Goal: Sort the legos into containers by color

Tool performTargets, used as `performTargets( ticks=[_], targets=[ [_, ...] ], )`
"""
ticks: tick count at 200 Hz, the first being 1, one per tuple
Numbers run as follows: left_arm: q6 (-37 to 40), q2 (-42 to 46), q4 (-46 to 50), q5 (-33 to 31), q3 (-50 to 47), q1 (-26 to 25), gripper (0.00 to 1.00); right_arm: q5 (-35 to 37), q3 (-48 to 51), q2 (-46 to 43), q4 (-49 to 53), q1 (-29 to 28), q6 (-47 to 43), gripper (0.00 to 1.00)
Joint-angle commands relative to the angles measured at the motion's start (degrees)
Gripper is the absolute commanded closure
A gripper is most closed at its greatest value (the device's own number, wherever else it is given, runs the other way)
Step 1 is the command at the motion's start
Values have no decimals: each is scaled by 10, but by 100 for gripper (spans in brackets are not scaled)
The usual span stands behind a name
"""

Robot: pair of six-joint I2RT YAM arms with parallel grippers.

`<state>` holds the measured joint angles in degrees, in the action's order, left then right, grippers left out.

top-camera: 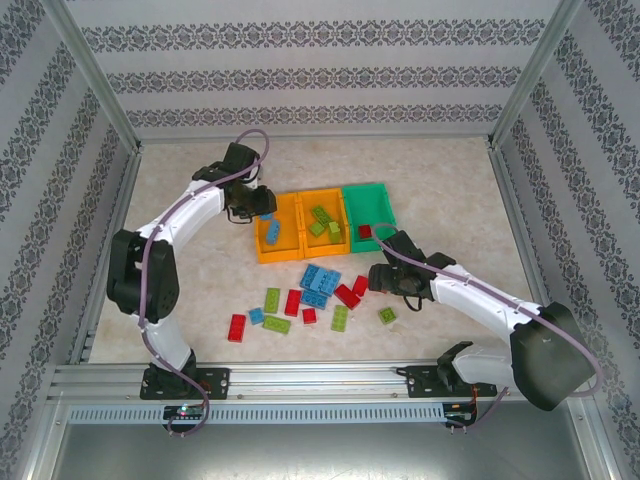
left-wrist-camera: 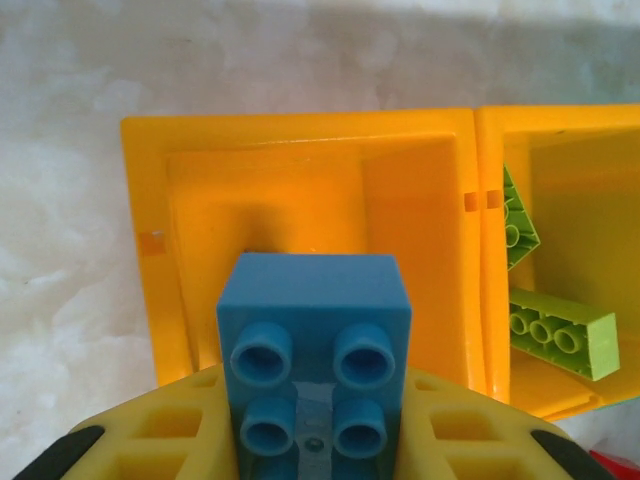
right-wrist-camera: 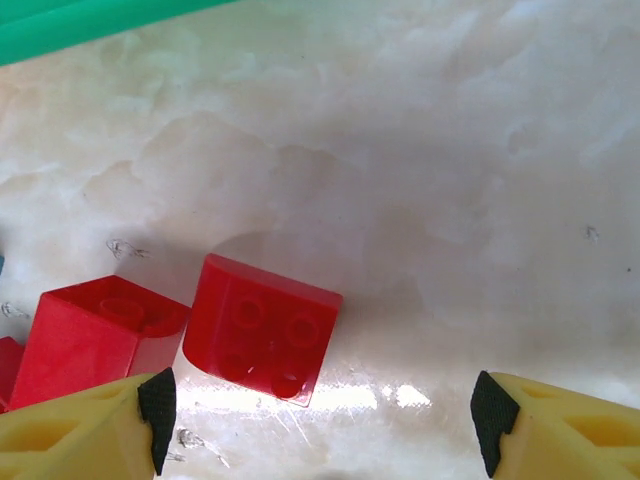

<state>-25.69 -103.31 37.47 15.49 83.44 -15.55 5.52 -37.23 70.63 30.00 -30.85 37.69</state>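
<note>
Drop-off step: left fingers [left-wrist-camera: 150,440] clamp a blue lego [left-wrist-camera: 315,330] above the left orange bin [left-wrist-camera: 300,150]; next, release; right fingers [right-wrist-camera: 80,430], wide apart, empty, hover over a red lego [right-wrist-camera: 262,330] well right of that bin.

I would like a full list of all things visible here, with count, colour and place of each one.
Orange bins: 2, orange, side by side mid-table.
Green bin: 1, green, right of them.
Binned blue brick: at least 1, blue, left orange bin.
Binned green bricks: 3, lime, middle bin.
Binned red brick: 1, red, green bin.
Loose blue bricks: about 4, blue, table before the bins.
Loose red bricks: about 5, red, same area.
Loose green bricks: 4, lime, same area.
Held brick: 1, blue, over the left orange bin.
Table: 1, pale marbled, under everything.
Left claw: 1, yellow, shut on the held brick.
Right claw: 1, yellow, open above two loose red bricks.
</note>
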Motion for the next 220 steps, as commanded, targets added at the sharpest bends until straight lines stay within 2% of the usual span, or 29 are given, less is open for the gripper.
performTargets(
  ticks=[1, 42, 79, 137, 177, 220],
  targets=[
    [19, -13, 13, 15, 20, -11, 67, 0, 11, -16, 9, 7, 34, 20],
    [20, -33, 17, 4, 26, -24, 51, -40, 4, 12, -38, 25, 38, 20],
    [24, -8, 13, -33, 8, -40, 36, -74, 0, 32, -62, 56, 27, 23],
    [8, 58, -26, -31, -54, -47, 23, -139, 6, 46, -142, 67, -12, 28],
    [-1, 102, -29, -42, -92, -47, 13, -183, -3, 82, -145, 67, -50, 28],
    [-12, 131, -36, -46, -132, -47, 4, -202, 13, 80, -144, 67, -61, 32]
  ],
)
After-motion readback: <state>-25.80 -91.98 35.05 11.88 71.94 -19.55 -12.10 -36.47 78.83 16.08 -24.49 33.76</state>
